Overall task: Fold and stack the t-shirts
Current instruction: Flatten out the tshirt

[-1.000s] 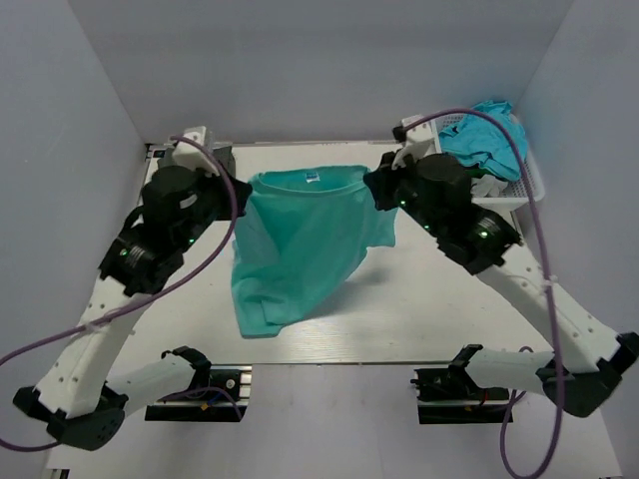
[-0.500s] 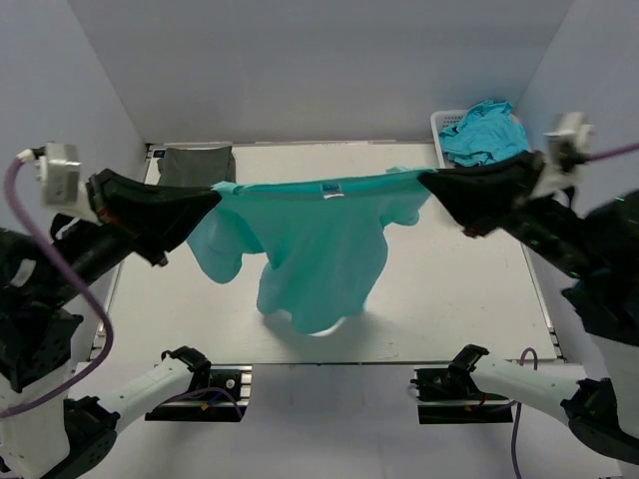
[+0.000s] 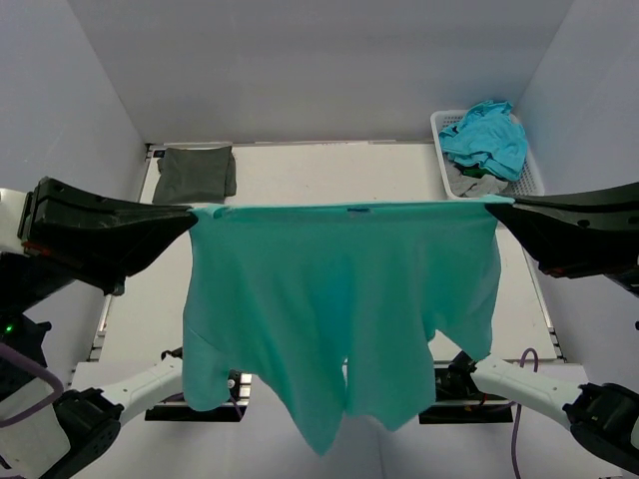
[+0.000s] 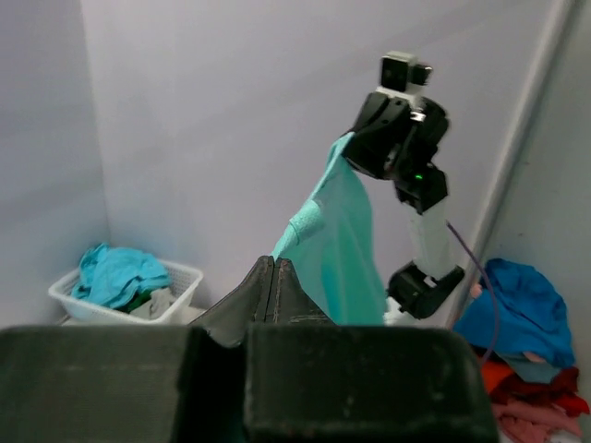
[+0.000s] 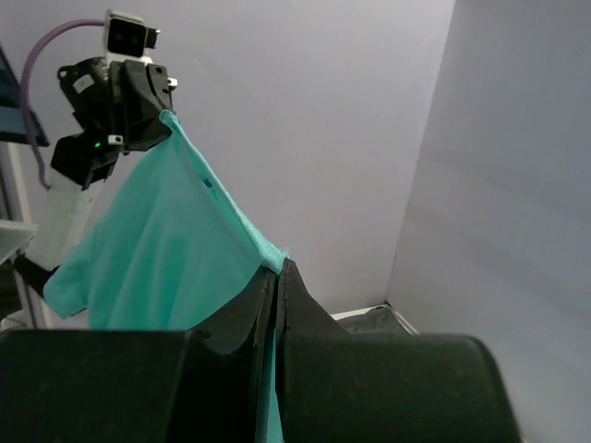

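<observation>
Lifted higher, the teal-green t-shirt (image 3: 339,309) now hangs stretched mid-frame, left end effector (image 3: 191,212) and right end effector (image 3: 501,204) pinched shut on its top corners, seemingly ready for laying flat.

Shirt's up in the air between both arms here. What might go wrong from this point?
1. The left gripper and right gripper each pinch only a corner of the teal t-shirt, stretched taut; a corner may slip out.
2. Its lower edge hangs in uneven lobes, so it may land creased on the table.
3. The folded dark olive t-shirt lies at the table's far left; lowering the cloth there might drag it.
</observation>
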`<act>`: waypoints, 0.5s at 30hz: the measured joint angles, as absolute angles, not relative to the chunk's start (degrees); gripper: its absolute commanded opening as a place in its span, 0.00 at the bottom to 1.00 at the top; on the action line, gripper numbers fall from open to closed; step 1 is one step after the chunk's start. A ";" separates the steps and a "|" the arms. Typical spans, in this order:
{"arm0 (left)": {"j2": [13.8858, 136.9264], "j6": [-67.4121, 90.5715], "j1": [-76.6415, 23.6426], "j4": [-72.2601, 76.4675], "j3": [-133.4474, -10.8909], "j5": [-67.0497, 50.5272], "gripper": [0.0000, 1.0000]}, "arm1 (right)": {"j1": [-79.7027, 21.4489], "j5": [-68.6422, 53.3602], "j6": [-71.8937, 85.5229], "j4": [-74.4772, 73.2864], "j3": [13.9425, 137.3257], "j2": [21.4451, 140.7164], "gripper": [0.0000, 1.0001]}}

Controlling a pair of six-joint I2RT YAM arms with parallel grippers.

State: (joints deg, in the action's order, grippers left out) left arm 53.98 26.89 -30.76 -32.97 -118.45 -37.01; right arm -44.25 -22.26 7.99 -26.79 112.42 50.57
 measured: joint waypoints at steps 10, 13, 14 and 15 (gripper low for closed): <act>60.03 22.13 -30.70 -33.58 -105.14 -13.19 0.00 | -44.25 6.90 3.29 -17.43 96.23 56.45 0.00; 67.79 20.91 -30.70 -32.84 -99.15 -3.66 0.00 | -44.10 22.20 0.43 -11.94 89.21 63.96 0.00; 71.29 20.58 -30.68 -32.38 -97.06 -0.64 0.00 | -43.68 26.85 -0.30 -10.33 87.05 66.98 0.00; 75.26 20.47 -30.50 -32.32 -95.33 2.24 0.00 | -43.03 30.52 -0.43 -8.95 85.12 71.00 0.00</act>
